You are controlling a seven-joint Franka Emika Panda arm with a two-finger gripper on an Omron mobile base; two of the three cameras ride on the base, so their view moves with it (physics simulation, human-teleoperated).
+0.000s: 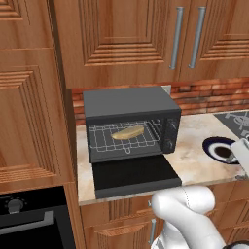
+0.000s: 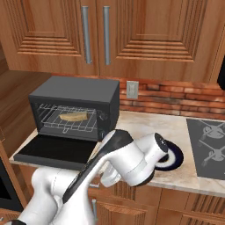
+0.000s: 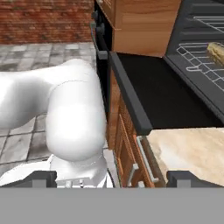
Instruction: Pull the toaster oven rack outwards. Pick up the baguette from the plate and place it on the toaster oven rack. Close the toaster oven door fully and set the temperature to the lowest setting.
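The baguette [image 1: 128,132] is already lying on the rack [image 1: 124,137] inside the toaster oven [image 1: 130,123], and the plate [image 1: 217,147] sits bare over on the right of the surface [image 1: 199,160], well apart from the oven. The door [image 1: 134,176] is dropped flat open, sticking out past the surface edge. So going by that, what's left looks like shutting the door and then the temperature knob.

The claw [image 3: 112,177] is released, fingers spread wide with nothing between them. In the hand view it's looking along the open door from the side, with the door's front edge ahead of it and the cabinet fronts below.

What could go sideways: the rack looks pulled out a bit, so if it isn't pushed back, the door could jam against it or nudge the bread off. The door is thin and flat, so a lift from underneath could slip off the edge, and it'd flop back down. Also the control strip [image 1: 171,131] is narrow and close to the door, so a sloppy approach could bump the wrong knob
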